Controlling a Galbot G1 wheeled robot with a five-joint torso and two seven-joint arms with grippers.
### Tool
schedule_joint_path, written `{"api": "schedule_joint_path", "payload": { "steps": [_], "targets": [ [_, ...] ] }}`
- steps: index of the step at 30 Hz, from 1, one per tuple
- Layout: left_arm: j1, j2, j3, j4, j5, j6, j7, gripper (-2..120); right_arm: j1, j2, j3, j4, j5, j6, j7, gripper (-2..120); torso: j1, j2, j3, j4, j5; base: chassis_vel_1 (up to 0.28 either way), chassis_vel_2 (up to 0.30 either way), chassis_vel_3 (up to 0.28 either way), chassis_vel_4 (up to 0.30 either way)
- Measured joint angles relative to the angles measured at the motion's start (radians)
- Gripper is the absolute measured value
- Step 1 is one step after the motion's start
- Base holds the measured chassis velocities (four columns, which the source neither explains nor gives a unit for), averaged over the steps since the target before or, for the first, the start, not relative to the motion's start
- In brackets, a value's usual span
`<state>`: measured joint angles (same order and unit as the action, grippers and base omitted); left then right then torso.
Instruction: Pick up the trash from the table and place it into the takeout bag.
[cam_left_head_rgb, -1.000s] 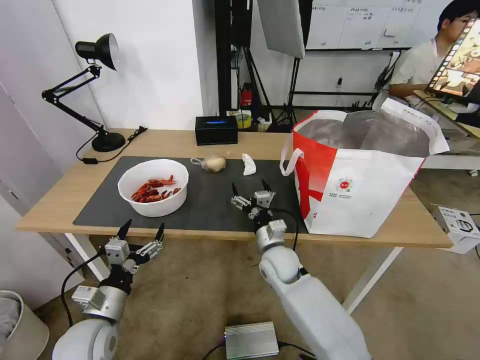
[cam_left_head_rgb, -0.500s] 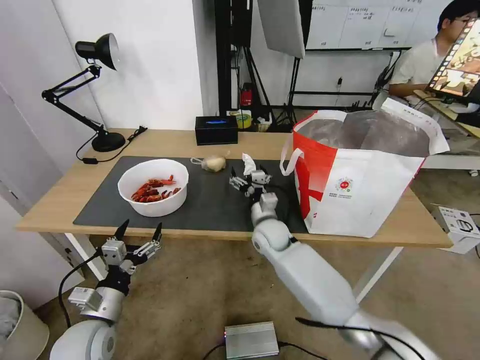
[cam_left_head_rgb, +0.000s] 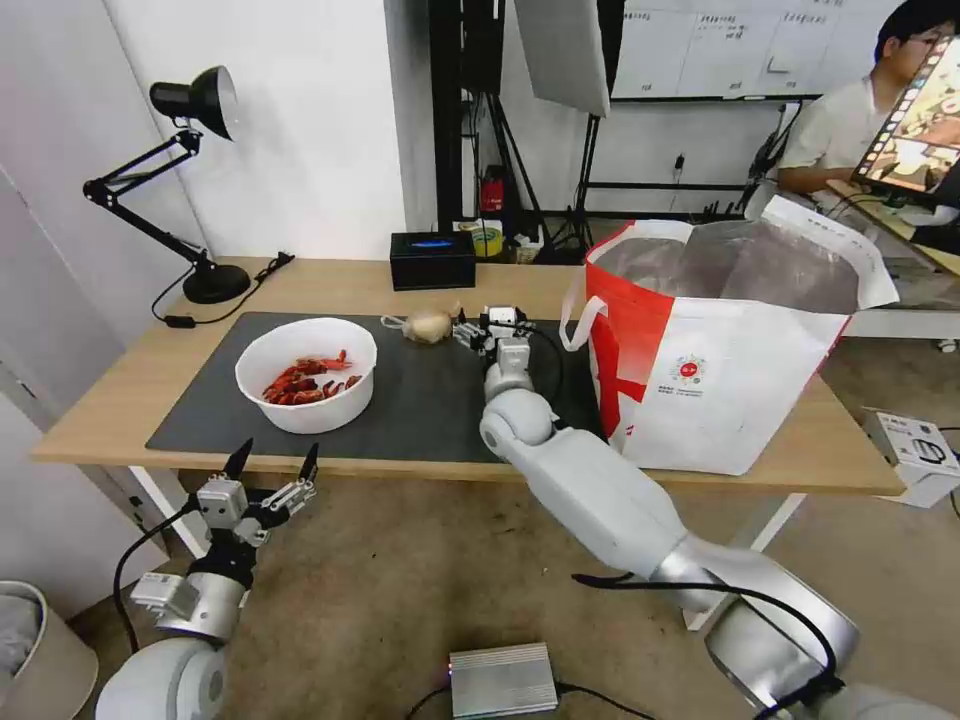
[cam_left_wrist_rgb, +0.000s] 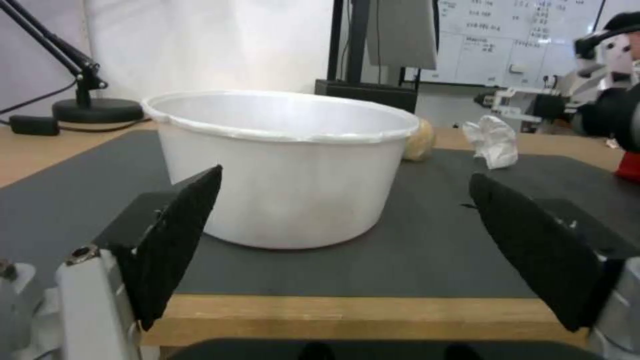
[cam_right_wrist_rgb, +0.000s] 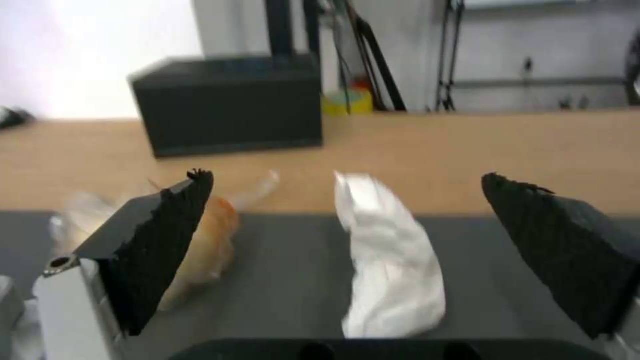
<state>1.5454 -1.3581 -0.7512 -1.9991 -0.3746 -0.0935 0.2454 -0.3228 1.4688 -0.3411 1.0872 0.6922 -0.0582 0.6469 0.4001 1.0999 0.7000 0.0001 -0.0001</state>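
The right gripper (cam_left_head_rgb: 487, 327) is reaching over the dark mat (cam_left_head_rgb: 420, 400) on the surface (cam_left_head_rgb: 110, 400), its jaws spread wide on either side of the crumpled white tissue (cam_right_wrist_rgb: 390, 260), not touching it. The small knotted clear bag (cam_left_head_rgb: 427, 325) is lying just beside the tissue, and the white bowl of crayfish shells (cam_left_head_rgb: 306, 373) is sitting further left. The takeout bag (cam_left_head_rgb: 730, 340) is standing open at the right. The left gripper (cam_left_head_rgb: 268, 468) is hanging just in front of the near edge, jaws wide, facing the bowl.
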Motion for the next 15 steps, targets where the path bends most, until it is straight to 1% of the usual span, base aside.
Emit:
{"api": "schedule_joint_path", "payload": {
  "steps": [6,15],
  "targets": [
    [0.0,0.002,-0.001,0.01,-0.005,-0.008,0.003,100,0.023,0.027,0.025,-0.049,0.021,-0.039,0.046,100,0.0,0.0,0.0,-0.0001,0.0001,0.0,0.0,0.0,0.0],
    [0.001,0.001,-0.001,0.015,-0.007,-0.011,0.005,100,0.068,0.037,0.033,-0.11,0.092,-0.079,0.045,100,0.0,0.0,0.0,-0.0002,0.0,0.0,0.0,0.0,0.0]
  ]
}}
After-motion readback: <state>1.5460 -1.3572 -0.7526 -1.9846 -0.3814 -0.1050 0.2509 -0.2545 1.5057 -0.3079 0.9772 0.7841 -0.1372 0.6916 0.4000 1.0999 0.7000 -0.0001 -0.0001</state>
